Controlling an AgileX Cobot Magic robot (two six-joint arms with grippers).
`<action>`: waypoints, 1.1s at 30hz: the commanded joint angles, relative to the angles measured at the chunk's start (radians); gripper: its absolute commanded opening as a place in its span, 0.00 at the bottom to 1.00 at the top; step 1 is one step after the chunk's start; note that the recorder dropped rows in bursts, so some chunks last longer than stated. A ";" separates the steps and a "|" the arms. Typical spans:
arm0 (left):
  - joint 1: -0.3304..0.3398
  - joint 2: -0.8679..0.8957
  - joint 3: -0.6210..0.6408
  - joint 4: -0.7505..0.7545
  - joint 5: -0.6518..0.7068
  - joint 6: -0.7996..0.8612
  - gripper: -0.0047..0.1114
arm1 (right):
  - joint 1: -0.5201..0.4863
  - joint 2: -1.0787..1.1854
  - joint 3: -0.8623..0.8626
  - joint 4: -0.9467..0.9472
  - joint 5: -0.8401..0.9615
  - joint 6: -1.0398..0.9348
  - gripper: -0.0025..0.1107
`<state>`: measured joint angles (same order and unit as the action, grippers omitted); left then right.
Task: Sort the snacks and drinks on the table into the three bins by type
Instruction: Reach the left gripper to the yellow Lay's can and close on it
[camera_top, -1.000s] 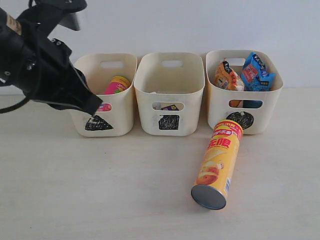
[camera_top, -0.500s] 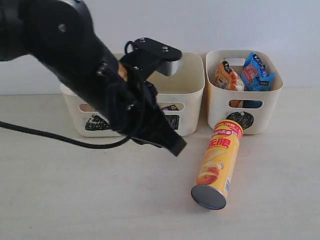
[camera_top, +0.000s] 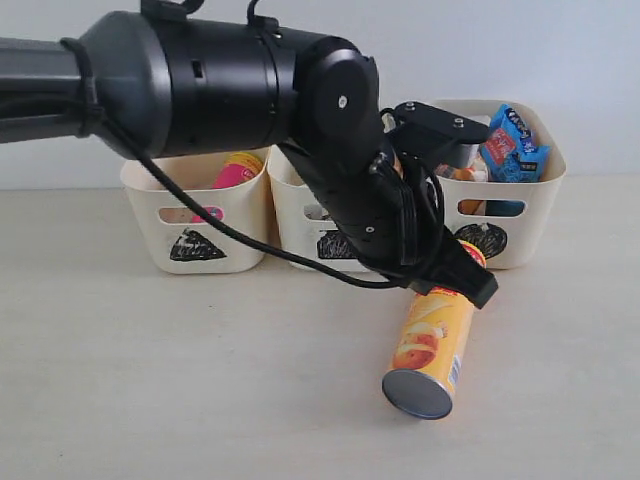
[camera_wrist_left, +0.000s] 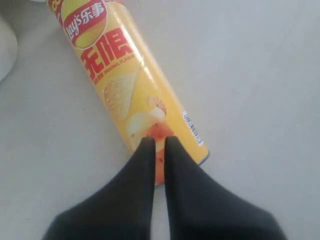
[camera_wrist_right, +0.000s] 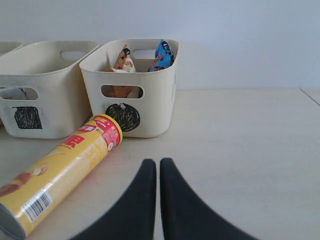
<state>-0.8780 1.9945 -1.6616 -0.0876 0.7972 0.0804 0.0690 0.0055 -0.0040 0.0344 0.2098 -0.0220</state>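
Left bin holds a pink chip tube; right bin holds an orange bag and a blue bag. The yellow-orange tube lies on the table before the right bin, with bare tabletop beside it. The left gripper, over the tube, and the right gripper are both closed and grip nothing.

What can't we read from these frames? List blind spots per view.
- Middle bin contents: in the exterior view the left arm covers it; the right wrist view shows only a scrap through the handle slot.
- Left gripper touching the yellow tube or above it: they overlap in the exterior view; the left wrist view gives no height.
- Orange bag: mostly behind the arm in the exterior view.
- Right gripper: outside the exterior view.
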 joint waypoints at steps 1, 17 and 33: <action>-0.006 0.039 -0.048 0.006 0.053 -0.013 0.12 | 0.000 -0.005 0.004 0.002 -0.011 -0.002 0.02; -0.006 0.212 -0.104 0.029 -0.170 -0.207 0.90 | 0.000 -0.005 0.004 0.002 -0.011 -0.002 0.02; -0.006 0.361 -0.177 0.287 -0.289 -0.447 0.86 | 0.000 -0.005 0.004 0.002 -0.011 -0.002 0.02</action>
<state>-0.8780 2.3472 -1.8310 0.1949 0.5525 -0.3402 0.0690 0.0055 -0.0040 0.0344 0.2041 -0.0220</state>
